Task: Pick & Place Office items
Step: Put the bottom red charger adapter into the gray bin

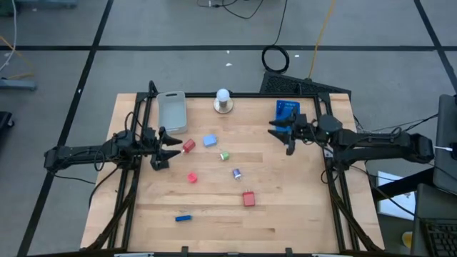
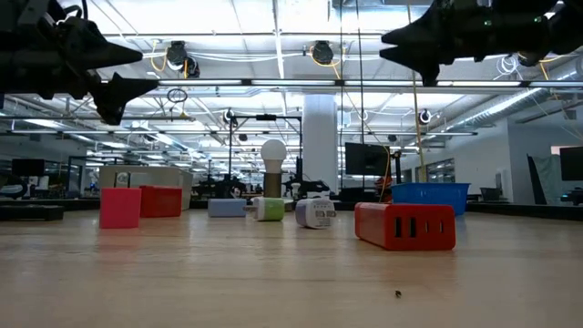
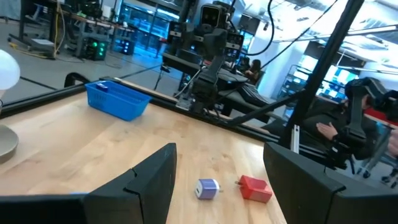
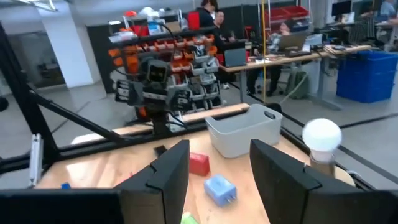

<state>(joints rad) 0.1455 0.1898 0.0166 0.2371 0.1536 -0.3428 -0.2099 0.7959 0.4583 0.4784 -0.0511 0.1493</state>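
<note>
Red block [image 1: 188, 145] lies on the counter [image 1: 285, 207] just beside the grey tray [image 1: 172, 111], near the left gripper [image 1: 168, 148], jaws apart, empty. It looks light and rigid; grip its flat sides. Right gripper [image 1: 280, 132], jaws apart, moves by the blue tray [image 1: 287, 108].

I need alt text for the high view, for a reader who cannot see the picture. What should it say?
Seen from above, small office items lie scattered on a wooden table: red blocks, a blue stick, green and purple pieces. The left gripper and right gripper, both open, hover at opposite sides. A grey tray, a white ball and a blue tray sit at the far edge.
</note>
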